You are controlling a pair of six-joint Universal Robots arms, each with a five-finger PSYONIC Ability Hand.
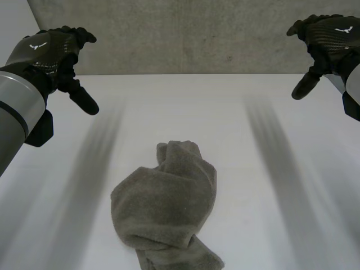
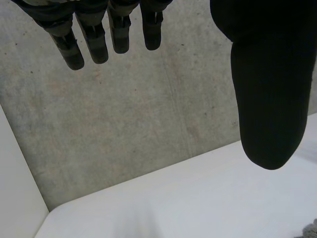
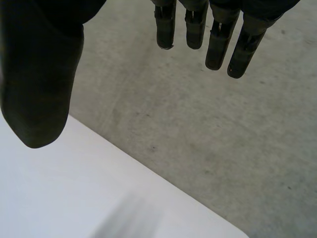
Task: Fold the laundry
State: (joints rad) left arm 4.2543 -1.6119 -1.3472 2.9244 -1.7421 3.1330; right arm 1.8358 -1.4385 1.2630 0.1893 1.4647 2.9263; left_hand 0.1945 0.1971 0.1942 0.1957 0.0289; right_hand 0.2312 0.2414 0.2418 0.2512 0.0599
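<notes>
A crumpled grey-green towel lies in a loose, bunched heap on a white table. It sits on the near part of the table, midway between the two arms, and one twisted end trails toward the robot. It lies apart from both hands.

The left hand hangs in the air over the far left part of the table, well away from the towel. Its fingers are relaxed and spread, its thumb points down, and it holds nothing. The right hand hangs the same way over the far right part, loose, spread and empty.

Wide bare tabletop lies around the towel and between it and each hand. Behind the table's far edge stands a grey concrete wall.

The left wrist view looks past straight fingers and the thumb toward that wall and a rounded table corner. A small fuzzy sliver of the towel shows on the thumb's side. The right wrist view shows straight, separated fingers, the thumb held wide, and another table corner before the wall.
</notes>
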